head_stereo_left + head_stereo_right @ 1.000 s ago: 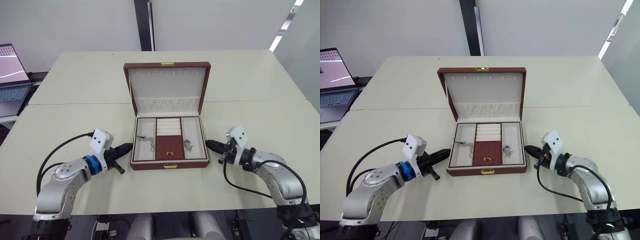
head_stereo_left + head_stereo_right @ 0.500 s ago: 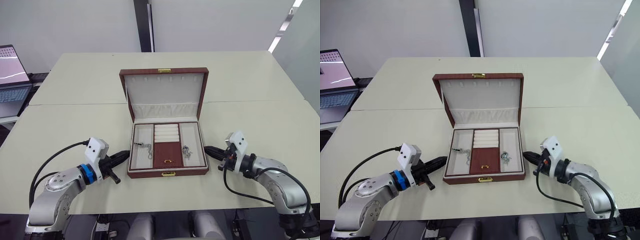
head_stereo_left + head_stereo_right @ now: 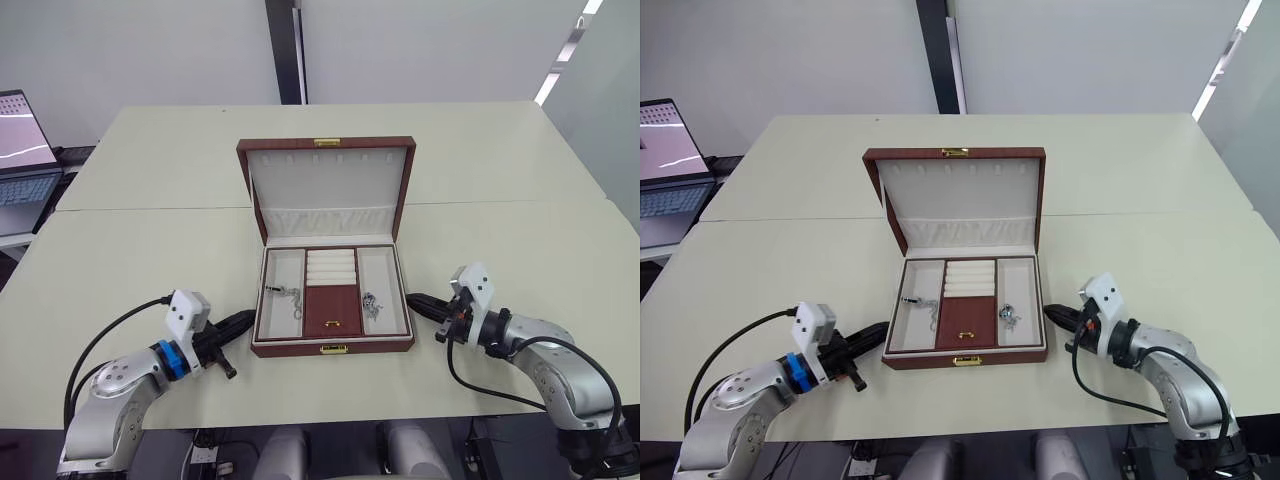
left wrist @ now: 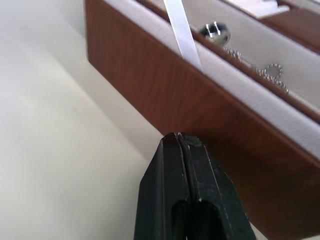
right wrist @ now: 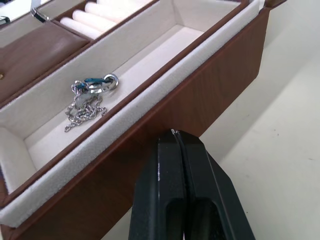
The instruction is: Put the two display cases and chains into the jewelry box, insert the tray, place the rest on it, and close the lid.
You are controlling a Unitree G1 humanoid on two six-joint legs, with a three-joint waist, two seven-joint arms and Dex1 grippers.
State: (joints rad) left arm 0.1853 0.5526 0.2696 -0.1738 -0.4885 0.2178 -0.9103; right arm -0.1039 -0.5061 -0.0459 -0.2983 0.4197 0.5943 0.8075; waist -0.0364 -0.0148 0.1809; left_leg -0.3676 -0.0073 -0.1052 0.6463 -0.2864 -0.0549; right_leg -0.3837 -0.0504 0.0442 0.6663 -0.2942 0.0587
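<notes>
The box [image 3: 333, 300] sits open mid-tabletop [image 3: 150, 250], tray [image 3: 333, 306] already in, a chain [image 5: 87, 102] in each side compartment. Only the lid [image 3: 326, 190] seems left: it stands upright and needs tipping forward from behind. Both arms lie low, the left gripper [image 3: 238, 322] and right gripper [image 3: 417, 302] flanking the box sides, jaws pressed together, holding nothing.

Head stereo pair looks down from 6 o'clock, sharing table [image 3: 150, 250] and open box [image 3: 332, 300]. Wrist cams sit close, facing box side walls from 9 and 3 o'clock.
</notes>
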